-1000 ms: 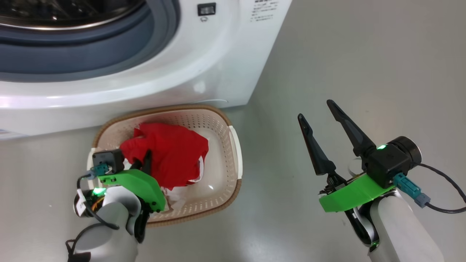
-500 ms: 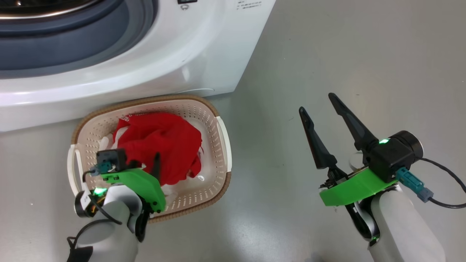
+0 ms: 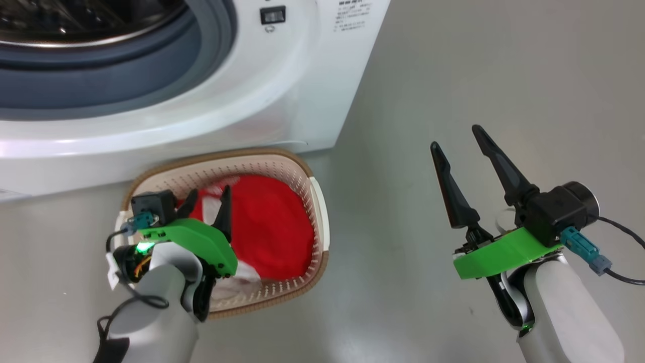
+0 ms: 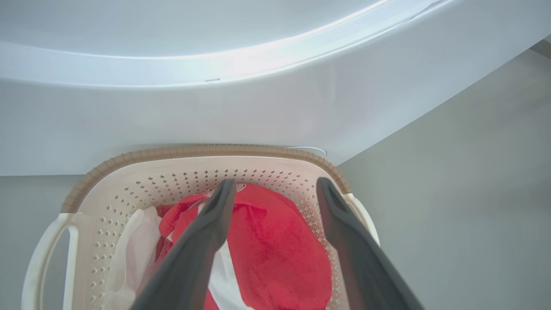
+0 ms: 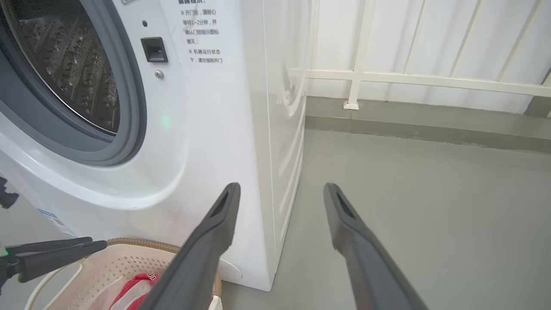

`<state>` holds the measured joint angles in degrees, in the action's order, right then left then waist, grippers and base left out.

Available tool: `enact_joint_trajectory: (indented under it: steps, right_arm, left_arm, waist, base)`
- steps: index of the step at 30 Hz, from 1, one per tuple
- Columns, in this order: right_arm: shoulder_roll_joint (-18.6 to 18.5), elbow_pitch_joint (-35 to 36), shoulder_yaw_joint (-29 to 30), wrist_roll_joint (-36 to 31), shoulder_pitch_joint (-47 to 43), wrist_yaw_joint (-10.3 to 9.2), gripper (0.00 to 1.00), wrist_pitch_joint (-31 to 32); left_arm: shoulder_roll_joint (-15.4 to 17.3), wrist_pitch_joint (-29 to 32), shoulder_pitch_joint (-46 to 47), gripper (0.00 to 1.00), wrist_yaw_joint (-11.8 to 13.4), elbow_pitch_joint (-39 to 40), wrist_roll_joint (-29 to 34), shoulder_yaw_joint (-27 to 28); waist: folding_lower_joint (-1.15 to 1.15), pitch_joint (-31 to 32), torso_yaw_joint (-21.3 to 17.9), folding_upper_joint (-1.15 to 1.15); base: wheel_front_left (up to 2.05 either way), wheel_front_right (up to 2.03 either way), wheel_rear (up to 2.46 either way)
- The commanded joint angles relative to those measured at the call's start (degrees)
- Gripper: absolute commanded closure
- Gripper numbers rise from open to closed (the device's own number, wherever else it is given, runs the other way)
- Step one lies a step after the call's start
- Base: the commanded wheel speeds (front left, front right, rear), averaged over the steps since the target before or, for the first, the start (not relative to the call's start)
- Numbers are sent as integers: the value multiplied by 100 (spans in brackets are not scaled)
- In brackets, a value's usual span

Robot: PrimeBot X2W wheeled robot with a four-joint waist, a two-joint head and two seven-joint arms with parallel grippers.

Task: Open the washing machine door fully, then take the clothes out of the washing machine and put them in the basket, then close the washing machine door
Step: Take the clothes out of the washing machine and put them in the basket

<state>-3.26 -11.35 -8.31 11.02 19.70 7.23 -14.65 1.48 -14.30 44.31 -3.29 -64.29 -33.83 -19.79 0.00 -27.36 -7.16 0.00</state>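
Observation:
The white washing machine (image 3: 282, 91) stands with its grey rubber ring (image 3: 126, 85) and steel drum (image 5: 64, 64) exposed; the washing machine door is out of view. The cream basket (image 3: 315, 201) sits on the floor against the machine's front. Red clothes (image 3: 272, 227) with a white piece (image 4: 133, 245) lie inside it. My left gripper (image 3: 209, 191) hovers just over the clothes, open, nothing between its fingers (image 4: 215, 215). My right gripper (image 3: 455, 136) stands open and empty over bare floor to the right of the basket.
Grey floor (image 3: 478, 75) stretches to the right of the machine. A white railing (image 5: 409, 79) and a low kerb run along the back wall. A black cable (image 3: 620, 282) trails from my right wrist.
My left gripper has opened and let go of the red garment, which now lies flatter in the basket. The head camera shifted a little. The right arm stayed about where it was.

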Motion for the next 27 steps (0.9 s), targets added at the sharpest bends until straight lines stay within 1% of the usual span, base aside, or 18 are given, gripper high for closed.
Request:
enact_joint_trajectory:
  steps: [1, 5, 6, 13, 21, 27]
  right_arm:
    - [32, 92, -61, 4, -155, 25, 0, -35]
    - [34, 51, 6, -32, -231, 25, 0, -35]
    - [34, 51, 6, -32, -231, 25, 0, -35]
    - [36, -18, 57, -76, -370, 25, 0, -35]
    - [8, -89, 111, -127, -568, 25, 0, -35]
    - [-13, -101, 167, -151, -723, 25, 0, -35]
  left_arm:
    - [166, -68, -309, 0, 63, 341, 63, 256]
    - [220, -69, -612, 0, 89, 928, 233, 507]
    - [220, -69, -612, 0, 89, 928, 233, 507]
    - [228, -69, -1213, 0, 29, 1989, 561, 996]
    - [219, -69, -1888, 0, 47, 3084, 1029, 1363]
    - [207, -70, -2341, 0, 4, 3765, 1160, 1596]
  waist:
    - [0, 251, 130, 0]
    - [0, 502, 212, 0]
    - [0, 502, 212, 0]
    - [0, 927, 323, 0]
    - [0, 1421, 420, 0]
    - [0, 1780, 477, 0]
  base:
    - [0, 0, 0]
    - [0, 0, 0]
    - [0, 0, 0]
    - [0, 0, 0]
    - [0, 0, 0]
    - [0, 0, 0]
